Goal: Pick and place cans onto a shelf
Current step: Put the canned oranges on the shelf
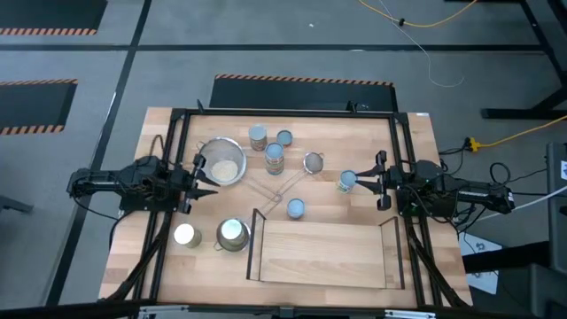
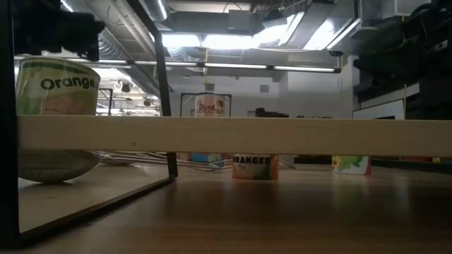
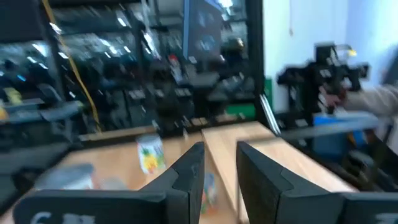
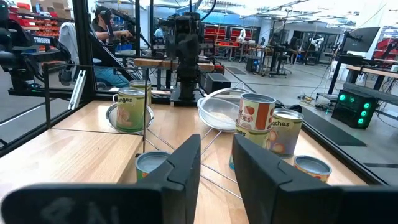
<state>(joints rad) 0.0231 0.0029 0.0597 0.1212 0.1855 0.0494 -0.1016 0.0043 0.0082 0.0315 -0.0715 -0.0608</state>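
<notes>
Several cans stand upright on the wooden table: four at the far middle (image 1: pixel 275 155), one stacked on another, one near my right gripper (image 1: pixel 346 181), one just beyond the shelf (image 1: pixel 296 208), and two at the near left (image 1: pixel 186 235), one of which sits in a steel pan (image 1: pixel 233 234). The shelf (image 1: pixel 323 252), a light-wood board with black end rails, stands at the near middle with nothing on it; it crosses the low view (image 2: pixel 233 135). My left gripper (image 1: pixel 211 179) (image 3: pixel 221 165) is by the table's left edge, slightly open and empty. My right gripper (image 1: pixel 361 182) (image 4: pixel 216 158) is at the right, slightly open and empty, just short of the nearest can.
A large mesh strainer (image 1: pixel 221 161) lies close in front of my left gripper, and a small strainer (image 1: pixel 314 162) lies mid-table, their long handles crossing toward the shelf. A black frame (image 1: pixel 292 113) runs round the table. People sit at desks beyond the table (image 4: pixel 109 25).
</notes>
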